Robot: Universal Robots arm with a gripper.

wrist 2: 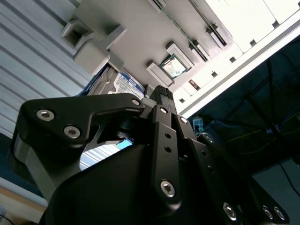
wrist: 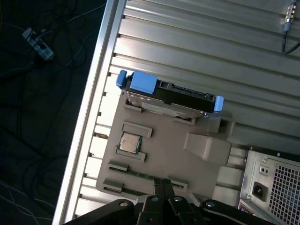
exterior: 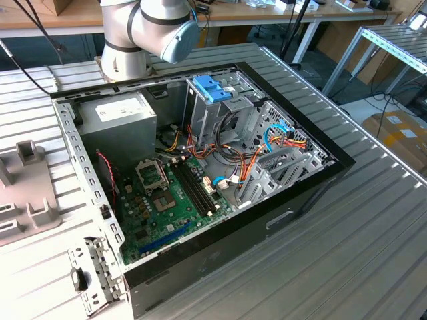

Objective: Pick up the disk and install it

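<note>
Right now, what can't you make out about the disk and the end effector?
- Disk, second wrist view: mostly hidden behind the end effector; a label corner peeks out.
- Disk, first wrist view: seen nearly edge-on in the grey fixture, so its label face can't be made out.
- Arm, exterior view: cut off by the top edge.
- Fixture, exterior view: cut off by the left edge.

Ribbed metal table [exterior: 373, 233]; wood bench [exterior: 247, 15] in bkgd; cardboard box [exterior: 397, 133] on floor.
</note>
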